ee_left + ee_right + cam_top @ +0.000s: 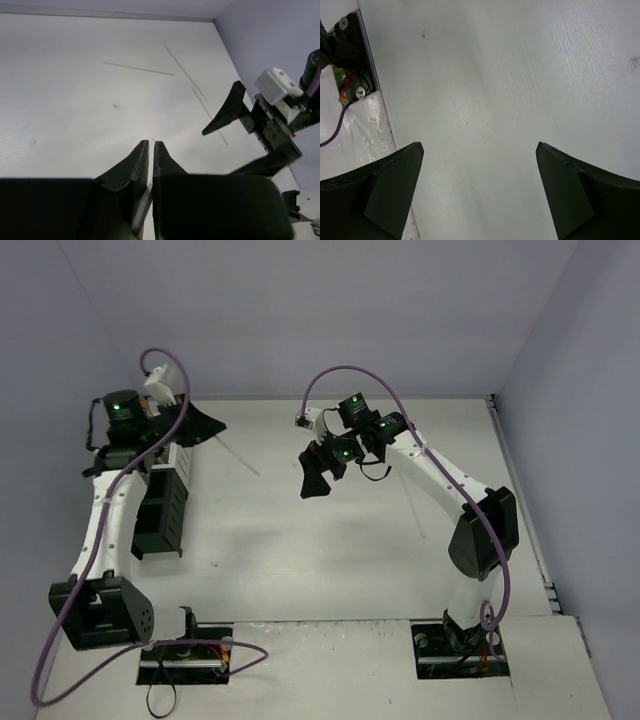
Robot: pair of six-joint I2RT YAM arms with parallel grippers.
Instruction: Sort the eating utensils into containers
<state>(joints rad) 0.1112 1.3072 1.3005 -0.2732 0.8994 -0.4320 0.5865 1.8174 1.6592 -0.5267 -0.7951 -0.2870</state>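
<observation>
Nearest the bases, the black caddy bins (160, 518) stand in a row beside the left arm. The white slatted bin (181, 454) is at the row's far end. What they hold cannot be made out.

On the right side of the table (300, 560), a thin pale stick (415, 510) lies flat beside the right arm, well apart from the bins. I judge it feather-light and stiff, likely to roll or skid on the smooth top and to snap under a hard squeeze. The best hold looks to be at mid-length, with the fingers set across it and the tips pressed down to the surface so it lifts level. It is straight, very slim and straw-coloured, with no handle or head.

Farther in, the right gripper (480, 147) hangs over bare table, its fingers spread wide with nothing between them.

Beyond that, the left gripper (151, 146) sits just past the white bin with its fingers closed to a slit. A pale sliver shows deep in the gap and is a pinched stick. This stick (238, 455) slants away from its tip.

The left wrist view shows three sticks (186, 73) on the table toward the back wall. Two lie nearly end to end and one lies off to the side.
</observation>
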